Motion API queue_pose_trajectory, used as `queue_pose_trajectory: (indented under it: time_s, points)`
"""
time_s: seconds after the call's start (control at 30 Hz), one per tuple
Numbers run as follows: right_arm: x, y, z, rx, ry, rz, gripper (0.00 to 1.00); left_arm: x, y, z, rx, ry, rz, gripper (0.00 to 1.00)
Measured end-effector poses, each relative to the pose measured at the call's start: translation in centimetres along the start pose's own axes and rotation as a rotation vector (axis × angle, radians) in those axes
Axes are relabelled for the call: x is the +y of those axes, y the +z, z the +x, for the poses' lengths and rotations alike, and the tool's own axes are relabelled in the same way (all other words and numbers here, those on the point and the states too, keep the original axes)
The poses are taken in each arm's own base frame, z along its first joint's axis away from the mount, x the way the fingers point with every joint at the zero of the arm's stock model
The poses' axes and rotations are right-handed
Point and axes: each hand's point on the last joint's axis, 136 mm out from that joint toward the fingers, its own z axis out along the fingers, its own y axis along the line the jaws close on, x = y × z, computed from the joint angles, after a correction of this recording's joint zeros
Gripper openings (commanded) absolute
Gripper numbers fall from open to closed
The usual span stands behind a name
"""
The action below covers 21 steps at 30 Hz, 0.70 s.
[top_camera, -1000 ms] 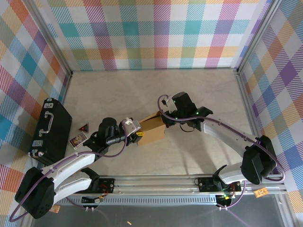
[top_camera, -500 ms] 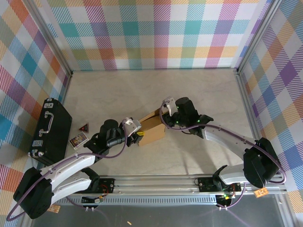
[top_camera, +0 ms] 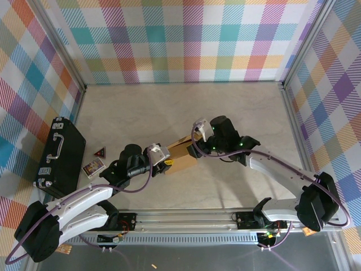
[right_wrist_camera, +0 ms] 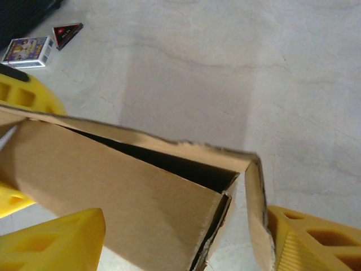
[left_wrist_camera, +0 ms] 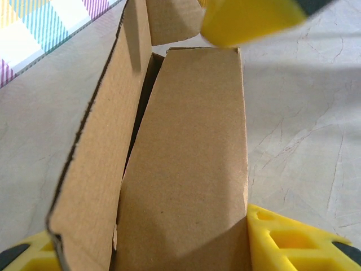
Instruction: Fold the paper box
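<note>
Right hand (top_camera: pixel 193 144) has spread its fingers apart, now straddling the paper box (top_camera: pixel 181 153) at its right end; left hand (top_camera: pixel 162 161), reaching low, is clamped on the left end.

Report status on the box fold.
Left gripper shut on paper box. Right gripper open, straddling its corner. Box part-folded, side open. Black case off left, apart.
</note>
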Motion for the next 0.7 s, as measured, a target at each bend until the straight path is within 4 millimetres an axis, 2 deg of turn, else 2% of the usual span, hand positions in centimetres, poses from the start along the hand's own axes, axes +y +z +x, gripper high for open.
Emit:
queue_pose_trajectory:
  time_s: [0.13,0.23,0.3,0.4,0.5,0.6,0.7]
  points:
    - [-0.2,-2.3,-2.6,0.001,-0.019,0.022,0.62,-0.1,-0.1,0.0,0.002,0.011,0.005,0.38]
    - [-0.5,-4.0,-3.8,0.030,-0.038,0.037,0.59,-0.1,-0.1,0.0,0.002,0.014,0.005,0.38]
    - [-0.9,-4.3,-4.1,0.057,-0.055,0.046,0.49,-0.1,-0.1,0.0,-0.001,0.016,0.005,0.38]
    - [-1.6,-4.0,-3.0,0.130,-0.065,0.058,0.43,-0.2,-0.2,0.0,0.000,0.016,0.006,0.38]
    - [-1.9,-3.1,-0.9,0.227,-0.070,0.045,0.38,-0.2,-0.2,0.0,0.000,0.019,0.007,0.38]
    - [-1.9,-2.1,0.8,0.308,-0.066,0.018,0.37,-0.2,-0.2,0.0,0.000,0.020,0.007,0.38]
    - [-2.1,-1.2,1.3,0.353,-0.070,0.009,0.41,-0.2,-0.2,0.0,0.001,0.023,0.008,0.38]
